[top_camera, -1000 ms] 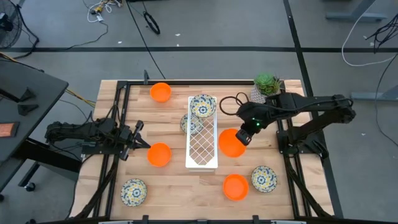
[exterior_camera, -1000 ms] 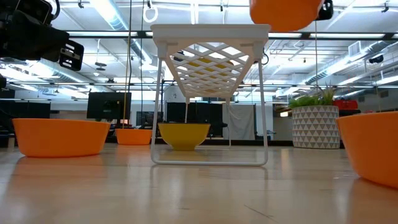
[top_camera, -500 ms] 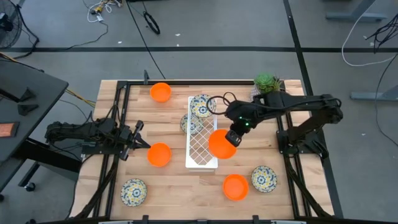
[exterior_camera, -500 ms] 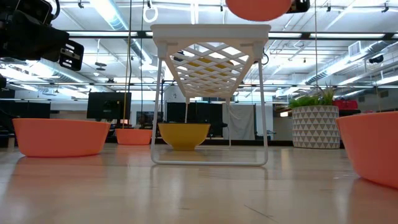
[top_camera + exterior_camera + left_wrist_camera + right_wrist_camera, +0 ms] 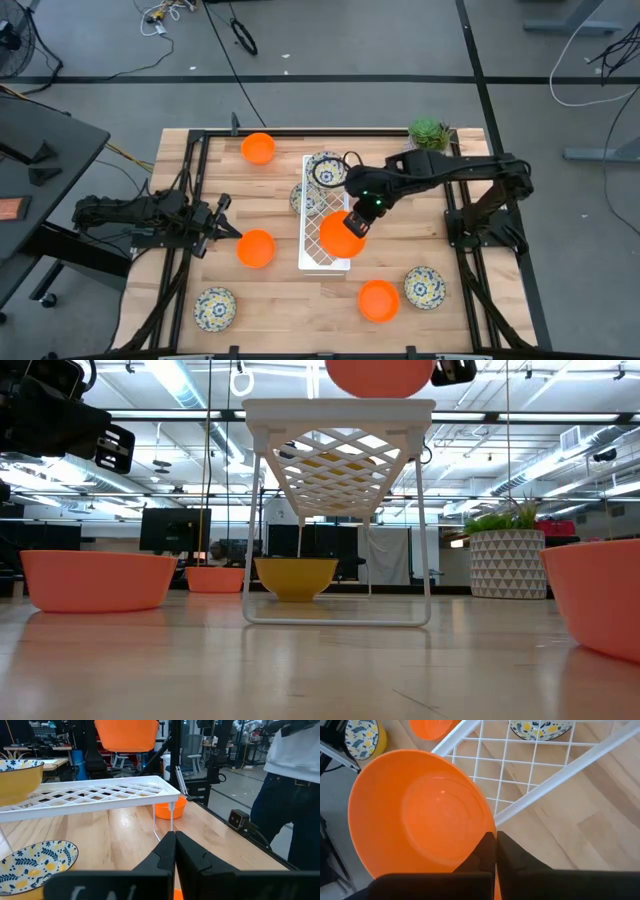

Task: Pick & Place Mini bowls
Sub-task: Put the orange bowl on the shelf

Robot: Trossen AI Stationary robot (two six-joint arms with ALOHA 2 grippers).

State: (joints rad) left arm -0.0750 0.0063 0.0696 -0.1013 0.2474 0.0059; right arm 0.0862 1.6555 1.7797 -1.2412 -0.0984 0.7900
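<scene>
My right gripper point(image 5: 355, 221) is shut on a plain orange mini bowl point(image 5: 337, 229) and holds it above the near part of the white wire rack point(image 5: 313, 256). The low view shows that bowl point(image 5: 380, 374) just over the rack top point(image 5: 340, 408). One floral bowl point(image 5: 326, 170) sits on the rack's far end, and another point(image 5: 303, 198) stands on the table under it. My left gripper point(image 5: 234, 231) is shut and waits higher than a second orange bowl point(image 5: 256, 248), near the table's left side. My right gripper pinches the orange bowl's rim point(image 5: 481, 831) between its two fingers, on the side of the bowl toward the table's right. The fingers point down at a slant. The bowl is lifted clear, tilted, its hollow facing the wrist camera.
More bowls stand on the table: orange ones at the far left point(image 5: 258, 148) and near right point(image 5: 378, 300), floral ones at the near right point(image 5: 425, 288) and near left point(image 5: 214, 308). A potted plant point(image 5: 430, 135) stands at the far right corner. A person point(image 5: 295, 775) stands at the table's near side.
My right gripper has carried the orange bowl toward the table's left, from beside the rack's right edge to above the rack's near part. It has stayed shut on the bowl, and the bowl has stayed clear of the table.
</scene>
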